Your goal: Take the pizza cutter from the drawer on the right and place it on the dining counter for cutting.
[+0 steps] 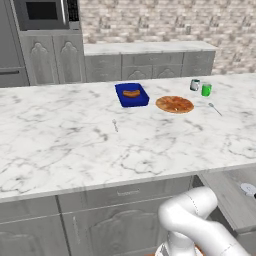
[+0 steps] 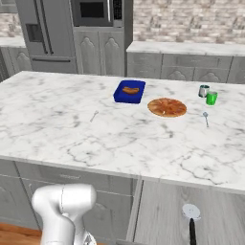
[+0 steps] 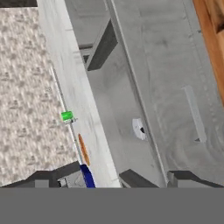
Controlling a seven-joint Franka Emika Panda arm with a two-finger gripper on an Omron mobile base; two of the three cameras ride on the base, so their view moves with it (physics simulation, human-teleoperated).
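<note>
While fingers (image 3: 151, 177) spread apart, pizza cutter (image 3: 139, 129) lies ahead, untouched, in open drawer (image 3: 118, 109).

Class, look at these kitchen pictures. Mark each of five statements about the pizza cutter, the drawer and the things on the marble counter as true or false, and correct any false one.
1. The pizza cutter lies inside the open drawer. True.
2. The pizza sits on the dining counter, right of the blue tray in both base views. True.
3. The gripper is clamped on the pizza cutter. False: in the hand view its fingertips stand apart, and the cutter lies beyond them, untouched.
4. The green cup stands inside the drawer. False: it stands on the dining counter, beside a grey cup.
5. The blue tray is empty. False: it holds an orange-brown food item.
</note>
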